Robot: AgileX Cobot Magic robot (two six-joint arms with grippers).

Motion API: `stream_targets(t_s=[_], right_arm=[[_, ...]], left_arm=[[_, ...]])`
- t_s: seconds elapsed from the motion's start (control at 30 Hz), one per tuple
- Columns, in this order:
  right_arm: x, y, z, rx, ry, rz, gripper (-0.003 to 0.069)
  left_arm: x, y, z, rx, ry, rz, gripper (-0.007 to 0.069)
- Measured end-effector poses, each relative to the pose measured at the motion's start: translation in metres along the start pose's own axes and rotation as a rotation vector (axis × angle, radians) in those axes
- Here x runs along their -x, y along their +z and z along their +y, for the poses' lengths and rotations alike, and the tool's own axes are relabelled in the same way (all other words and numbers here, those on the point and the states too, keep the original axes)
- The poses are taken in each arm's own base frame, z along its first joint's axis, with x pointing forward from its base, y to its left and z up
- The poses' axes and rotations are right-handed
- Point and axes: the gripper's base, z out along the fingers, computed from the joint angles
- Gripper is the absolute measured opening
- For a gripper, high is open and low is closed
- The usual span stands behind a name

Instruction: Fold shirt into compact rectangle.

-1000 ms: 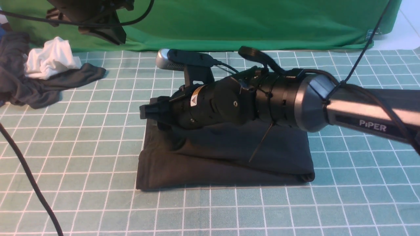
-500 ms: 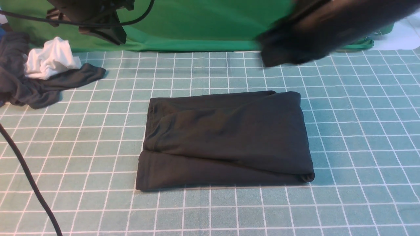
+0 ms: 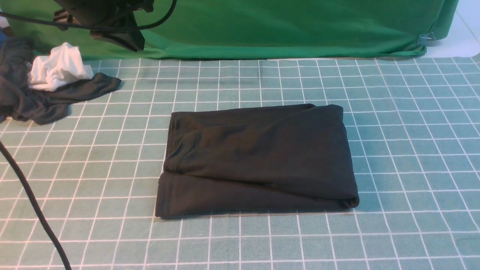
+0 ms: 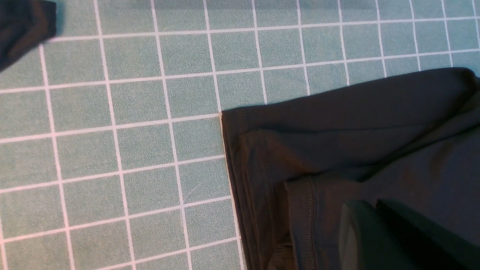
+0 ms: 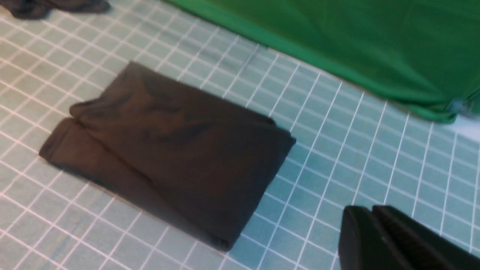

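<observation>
A second ago our right arm lay across the shirt with its fingers spread wide; since then we have lifted it clear out of the front view, and the shirt has kept its shape without it. The right gripper [image 5: 369, 221] hangs above bare mat to one side of the shirt, its fingers pressed together on nothing. Our left gripper [image 4: 369, 221] is likewise closed and empty, poised high above the mat behind and to the left of the shirt, clear of the cloth. The shirt [image 3: 258, 157] rests near the middle of the gridded mat [image 3: 412, 150] as a tidy dark rectangle, layers stacked, so we judge the folding essentially finished. Counting: one folded shirt, one dark grey cloth [image 3: 41, 101] and one white cloth [image 3: 58, 67] bunched together at the far left, two grippers, one green backdrop [image 3: 281, 26].
</observation>
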Motion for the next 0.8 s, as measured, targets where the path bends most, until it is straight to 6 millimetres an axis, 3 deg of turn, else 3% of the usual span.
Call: stream_targets(t_s=[0.07, 0.1, 0.13, 0.23, 0.33, 0.47, 0.8], right_arm=[[-0.031, 0.0, 0.003, -0.013, 0.002, -0.089, 0.0039], [-0.035, -0.002, 0.004, -0.016, 0.004, -0.129, 0.0039], [-0.056, 0.009, 0.006, -0.016, 0.016, -0.166, 0.0039], [-0.083, 0.027, 0.009, -0.014, 0.056, -0.251, 0.0042], [-0.12, 0.058, 0.01, -0.037, 0.089, -0.363, 0.0049], [-0.133, 0.072, 0.009, -0.065, 0.1, -0.49, 0.0057], [-0.152, 0.085, 0.01, -0.072, 0.104, -0.476, 0.0081]], left_arm=[[0.0, 0.0, 0.0, 0.0, 0.0, 0.0, 0.0011], [0.0, 0.0, 0.0, 0.0, 0.0, 0.0, 0.0011], [0.0, 0.0, 0.0, 0.0, 0.0, 0.0, 0.0011], [0.0, 0.0, 0.0, 0.0, 0.0, 0.0, 0.0011], [0.0, 0.0, 0.0, 0.0, 0.002, 0.0, 0.0011], [0.0, 0.0, 0.0, 0.0, 0.002, 0.0, 0.0011], [0.0, 0.0, 0.0, -0.004, 0.001, 0.0, 0.0011]])
